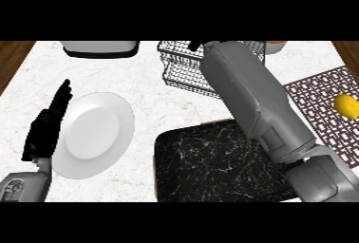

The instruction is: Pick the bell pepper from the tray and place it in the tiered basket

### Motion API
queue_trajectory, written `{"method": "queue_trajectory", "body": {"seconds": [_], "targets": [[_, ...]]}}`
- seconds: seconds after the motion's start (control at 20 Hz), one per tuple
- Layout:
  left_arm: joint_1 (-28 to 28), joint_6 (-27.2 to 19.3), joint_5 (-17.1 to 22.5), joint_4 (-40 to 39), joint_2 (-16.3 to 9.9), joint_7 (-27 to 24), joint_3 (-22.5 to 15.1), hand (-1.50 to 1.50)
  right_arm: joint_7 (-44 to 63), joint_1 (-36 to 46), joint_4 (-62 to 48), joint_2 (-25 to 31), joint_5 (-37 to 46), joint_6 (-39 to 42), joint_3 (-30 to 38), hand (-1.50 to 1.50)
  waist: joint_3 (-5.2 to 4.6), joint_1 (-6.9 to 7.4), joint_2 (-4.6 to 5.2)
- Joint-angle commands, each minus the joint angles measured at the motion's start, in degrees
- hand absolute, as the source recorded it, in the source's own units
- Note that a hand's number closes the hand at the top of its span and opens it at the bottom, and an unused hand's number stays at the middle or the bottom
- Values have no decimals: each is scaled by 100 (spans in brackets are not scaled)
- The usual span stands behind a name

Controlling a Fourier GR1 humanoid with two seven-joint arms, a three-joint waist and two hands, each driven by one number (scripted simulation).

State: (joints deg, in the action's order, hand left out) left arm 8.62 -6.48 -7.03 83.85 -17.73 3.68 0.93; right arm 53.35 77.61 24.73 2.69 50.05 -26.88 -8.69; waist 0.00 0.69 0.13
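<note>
The black marbled tray (203, 166) lies at the front centre of the counter with nothing showing on it. The dark wire tiered basket (181, 66) stands at the back centre. My right forearm (256, 104) stretches from the lower right across the tray's corner to the basket. Only a small black part of my right hand (197, 45) shows over the basket's top edge. No bell pepper is visible; the forearm hides whatever the hand holds. My left hand (43, 128) rests open at the left edge, fingers up, beside a plate.
A white plate (95, 135) lies left of the tray. A white appliance (98, 48) stands at the back left. On the right, a brown lattice mat (319, 95) carries a yellow fruit (345, 106). An orange object (276, 45) peeks in behind the basket.
</note>
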Motion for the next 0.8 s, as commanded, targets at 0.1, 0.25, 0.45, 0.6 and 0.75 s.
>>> {"method": "queue_trajectory", "body": {"seconds": [0.1,0.25,0.45,0.6,0.75], "targets": [[276,93,20,-95,-60,193,104,0,2,-69,531,250,184,-841,126,-150,0,-46,-9],[32,-15,-40,-370,112,-179,96,0,622,-291,1072,130,610,-917,-125,-150,-3,-145,-48],[-271,-30,-28,17,58,-37,139,0,1389,-171,1830,387,585,-286,101,-150,0,-213,-115],[-358,-28,-13,31,53,-19,176,0,1466,-742,2550,519,452,-236,278,-150,4,-299,-130],[-385,-107,-46,75,43,32,231,0,1505,-1354,3437,573,258,263,287,-150,8,-479,-191]]}}
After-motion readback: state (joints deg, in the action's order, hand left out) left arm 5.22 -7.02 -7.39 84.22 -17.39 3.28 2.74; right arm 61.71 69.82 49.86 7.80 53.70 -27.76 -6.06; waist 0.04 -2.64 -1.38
